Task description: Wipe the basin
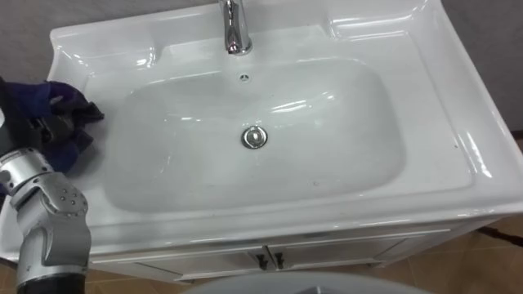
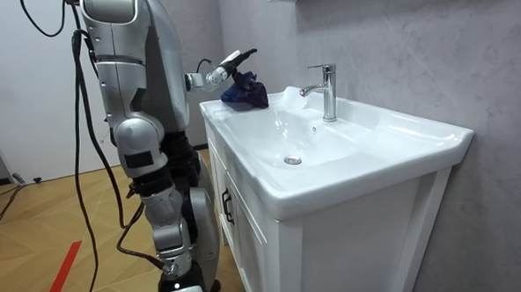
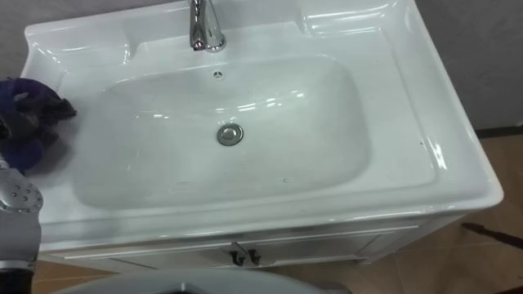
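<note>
A white basin (image 1: 458, 143) with a chrome tap (image 1: 235, 28) and a round drain (image 1: 254, 137) lies below me. A crumpled dark blue cloth (image 1: 69, 98) sits on the basin's left ledge, beside the bowl. My left hand (image 1: 47, 126) is held open above the cloth. In the room view its fingers (image 2: 239, 57) reach out fairly straight over the cloth (image 2: 245, 92). I stand in front of the cabinet, facing the basin.
A white cabinet (image 2: 247, 243) with two door handles (image 1: 270, 261) carries the basin. A grey wall stands behind the tap, and a raised rim (image 1: 368, 24) runs along the back. The floor is wood.
</note>
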`<state>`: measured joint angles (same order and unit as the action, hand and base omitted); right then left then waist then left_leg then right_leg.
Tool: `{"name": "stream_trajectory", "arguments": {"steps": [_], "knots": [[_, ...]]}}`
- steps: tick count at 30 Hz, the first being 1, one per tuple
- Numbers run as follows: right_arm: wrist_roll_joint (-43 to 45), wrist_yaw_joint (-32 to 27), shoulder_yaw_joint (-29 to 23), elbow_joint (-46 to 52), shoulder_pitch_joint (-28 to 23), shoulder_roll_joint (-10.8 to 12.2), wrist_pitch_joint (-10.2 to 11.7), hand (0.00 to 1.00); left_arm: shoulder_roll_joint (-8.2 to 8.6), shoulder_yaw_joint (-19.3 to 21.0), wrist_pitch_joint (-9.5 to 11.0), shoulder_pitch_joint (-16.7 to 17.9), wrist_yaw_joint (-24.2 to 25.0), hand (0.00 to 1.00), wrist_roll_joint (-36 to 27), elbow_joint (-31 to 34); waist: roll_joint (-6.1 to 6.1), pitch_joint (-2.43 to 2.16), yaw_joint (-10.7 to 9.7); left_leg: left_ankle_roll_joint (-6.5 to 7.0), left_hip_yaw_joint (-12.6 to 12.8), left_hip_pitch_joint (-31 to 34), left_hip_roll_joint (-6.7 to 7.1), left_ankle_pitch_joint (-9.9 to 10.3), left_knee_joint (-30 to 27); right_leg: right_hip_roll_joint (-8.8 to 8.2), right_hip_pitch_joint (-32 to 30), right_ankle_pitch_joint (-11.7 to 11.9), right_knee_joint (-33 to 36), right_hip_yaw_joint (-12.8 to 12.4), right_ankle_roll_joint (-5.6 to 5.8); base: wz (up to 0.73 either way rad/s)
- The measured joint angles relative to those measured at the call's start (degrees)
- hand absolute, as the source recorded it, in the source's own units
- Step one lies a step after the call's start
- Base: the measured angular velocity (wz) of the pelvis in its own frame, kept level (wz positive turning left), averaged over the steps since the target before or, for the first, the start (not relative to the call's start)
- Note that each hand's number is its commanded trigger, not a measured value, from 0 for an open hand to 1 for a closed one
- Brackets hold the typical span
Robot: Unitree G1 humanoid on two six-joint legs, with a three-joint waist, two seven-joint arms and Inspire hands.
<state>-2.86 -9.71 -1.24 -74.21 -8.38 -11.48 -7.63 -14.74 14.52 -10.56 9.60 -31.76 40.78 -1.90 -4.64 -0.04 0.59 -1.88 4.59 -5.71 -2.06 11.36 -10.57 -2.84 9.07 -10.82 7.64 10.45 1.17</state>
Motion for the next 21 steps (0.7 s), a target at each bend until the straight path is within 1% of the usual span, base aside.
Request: {"name": "stream_trajectory", "arguments": {"steps": [1, 5, 6, 7, 8, 10, 11, 12, 13, 14, 15, 16, 19, 20, 21], "knots": [[-0.09, -0.12, 0.00, 0.22, 0.07, 0.02, 0.02, 0.00, 0.01, -0.02, 0.00, 0.00, 0.03, 0.00, -1.83, -0.01, -0.12, 0.10, -0.14, 0.00, 0.00, 0.03, 0.00, 0.00, -0.03, 0.00, -0.01, -0.01, -0.02, 0.00, -0.01, 0.00], [-0.01, -0.07, 0.00, 0.75, 0.12, 0.18, 0.04, 0.00, 0.21, -0.04, 0.16, 0.00, 0.15, 0.00, -6.39, 0.10, -0.25, 0.16, -0.84, 0.00, -0.18, 0.03, 0.06, 0.00, -0.03, -0.04, 0.18, -0.17, -0.01, 0.34, 0.02, 0.04], [-0.07, -0.09, -0.03, 0.77, 0.31, 0.22, 0.04, 0.00, 0.55, -0.04, 0.17, 0.00, 0.19, 0.00, -9.23, 0.12, -0.21, 0.17, -0.98, 0.00, -0.20, 0.02, 0.07, 0.00, -0.02, -0.05, 0.20, -0.20, 0.01, 0.41, 0.02, 0.04], [-0.26, -0.13, -0.03, 0.89, 0.55, 0.22, 0.04, 0.00, 0.89, -0.04, 0.21, 0.00, 0.32, 0.00, -13.50, 0.12, -0.19, 0.18, -0.86, 0.00, -0.20, 0.02, 0.07, 0.00, 0.03, -0.04, 0.22, -0.23, 0.02, 0.40, 0.02, 0.00], [-0.54, -0.14, -0.02, 1.09, 0.56, 0.21, 0.04, 0.00, 1.03, -0.07, 0.21, 0.01, 0.55, 0.00, -15.81, 0.11, -0.16, 0.17, -0.89, 0.00, -0.20, 0.01, 0.07, 0.00, 0.09, -0.04, 0.21, -0.25, 0.02, 0.35, 0.02, 0.00], [-3.41, -0.28, -0.02, 1.59, 0.95, 0.19, 0.03, 0.00, 1.76, -0.40, 0.37, 0.14, 1.34, 0.00, -26.22, -0.28, 0.21, 0.30, -1.42, 0.00, -0.23, -0.12, 0.09, 0.00, 0.18, -0.10, 0.36, -0.26, 0.04, 0.60, 0.03, 0.00], [-3.90, -0.29, -0.02, 1.71, 1.07, 0.19, 0.02, 0.00, 2.10, -0.43, 0.58, 0.18, 1.62, 0.00, -28.24, -0.82, 0.29, 0.32, -1.40, 0.00, -0.19, -0.22, 0.09, 0.00, 0.25, -0.10, 0.37, -0.27, 0.05, 0.57, 0.04, 0.00], [-4.54, -0.32, -0.05, 2.08, 0.79, 0.38, 0.06, 0.00, 2.81, -0.51, 0.64, 0.33, 2.72, 0.00, -32.94, -1.89, 0.61, 0.55, -1.76, 0.00, -0.18, -0.57, 0.11, 0.00, 0.31, -0.12, 0.74, -0.33, -0.01, 0.59, 0.07, 0.00], [-4.56, -0.32, -0.28, 3.11, 0.84, 0.87, 0.07, 0.00, 3.56, -0.50, 0.67, 0.57, 4.26, 0.00, -38.40, -2.64, 1.10, 0.71, -1.60, 0.00, -0.22, -0.64, 0.17, 0.00, 0.36, -0.15, 1.04, -0.57, -0.02, 0.59, 0.09, 0.00], [-4.56, -0.28, -0.64, 3.33, 0.89, 1.15, 0.09, 0.00, 3.94, -0.44, 0.67, 0.93, 5.01, 0.00, -41.04, -2.83, 1.22, 0.61, -1.62, 0.00, -0.23, -0.64, 0.19, 0.00, 0.40, -0.15, 1.05, -0.62, -0.03, 0.59, 0.09, 0.00], [-4.57, -0.23, -1.99, 3.35, 1.21, 1.73, 0.16, 0.00, 4.67, -0.64, 2.03, 1.56, 6.44, 0.00, -45.53, -2.96, 1.46, 0.51, -1.74, 0.00, -0.23, -0.90, 0.19, 0.00, 0.39, -0.14, 1.01, -0.64, -0.02, 0.48, 0.08, 0.00], [-5.00, -0.20, -2.57, 3.33, 1.37, 2.06, 0.21, 0.00, 4.95, -1.03, 3.42, 1.53, 7.61, 0.00, -49.93, -2.96, 1.62, 0.40, -1.71, 0.00, -0.23, -0.89, 0.19, 0.00, 0.37, -0.14, 0.99, -0.64, 0.03, 0.48, 0.08, 0.00], [-6.55, -0.12, -2.65, 3.93, 1.57, 2.03, 0.71, 0.00, 4.69, -0.27, 5.42, 1.43, 10.19, 0.00, -56.71, -3.91, 1.52, 0.27, -1.58, 0.00, -0.21, -0.94, 0.20, 0.00, 0.34, -0.17, 1.02, -0.63, 0.18, 0.48, 0.08, 0.00], [-6.67, -0.12, -2.79, 4.14, 1.53, 2.03, 0.72, 0.00, 4.66, 0.07, 5.65, 1.43, 10.83, 0.00, -57.40, -4.28, 1.47, 0.24, -1.60, 0.00, -0.21, -0.94, 0.20, 0.00, 0.31, -0.17, 1.03, -0.63, 0.21, 0.49, 0.08, 0.00], [-6.96, -0.12, -2.97, 4.55, 1.47, 1.88, 0.72, 0.00, 4.60, 0.46, 5.87, 1.43, 11.98, 0.00, -58.51, -5.02, 1.10, 0.06, -1.60, 0.00, -0.22, -0.94, 0.19, 0.00, 0.26, -0.17, 1.04, -0.63, 0.29, 0.52, 0.08, 0.00]]}}
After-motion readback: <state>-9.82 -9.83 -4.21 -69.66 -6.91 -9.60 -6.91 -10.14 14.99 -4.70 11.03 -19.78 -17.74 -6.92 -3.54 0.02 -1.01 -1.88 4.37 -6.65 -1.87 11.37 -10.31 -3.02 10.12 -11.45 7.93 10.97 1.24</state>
